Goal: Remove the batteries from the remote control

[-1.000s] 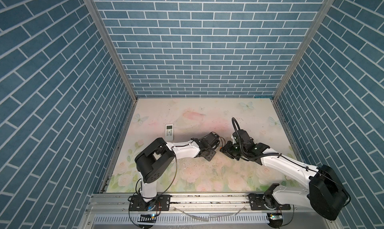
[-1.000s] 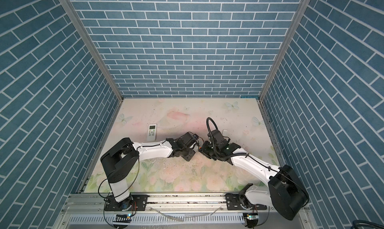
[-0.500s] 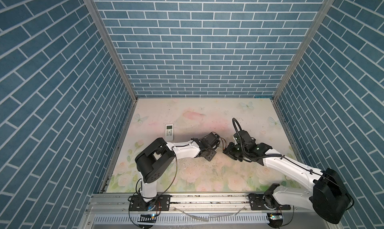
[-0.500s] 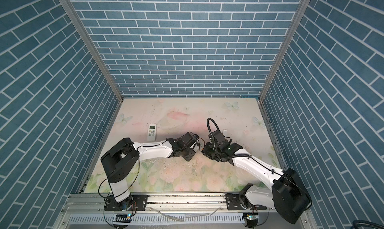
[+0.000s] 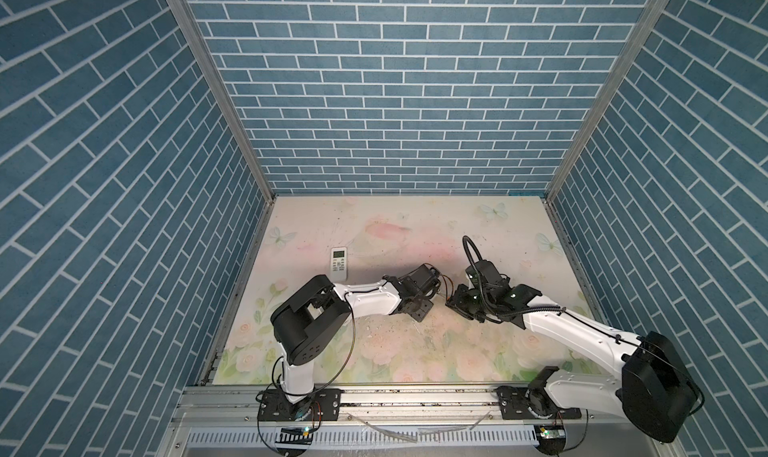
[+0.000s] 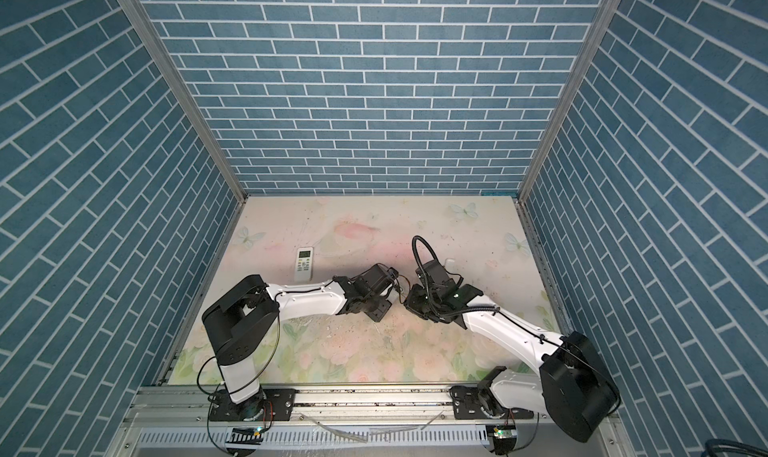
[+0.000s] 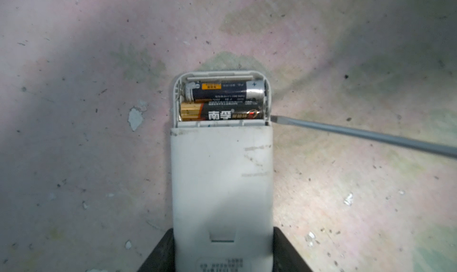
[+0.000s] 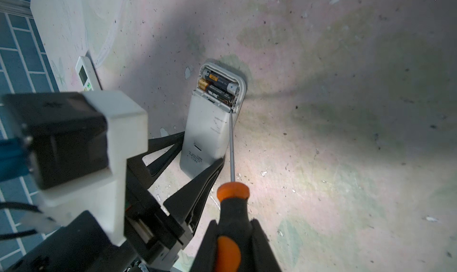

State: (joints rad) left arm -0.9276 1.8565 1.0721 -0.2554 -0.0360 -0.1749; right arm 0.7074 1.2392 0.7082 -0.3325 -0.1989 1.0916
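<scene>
Two glossy cylindrical batteries (image 7: 222,102); scuffed remote (image 7: 222,184) pinched in left claw (image 7: 223,231), steel screwdriver (image 8: 231,144) in right claw (image 8: 233,223).

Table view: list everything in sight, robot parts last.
held remote: one, white, back up, compartment open, in the middle
batteries: two, one black-gold and one dark-silver, side by side in that compartment
screwdriver: one, orange-black handle, tip at the compartment's corner
spare remote: one, white, face up, far left
table: one, floral
walls: three, blue brick
left gripper: one, black, shut on held remote
right gripper: one, black, shut on screwdriver
</scene>
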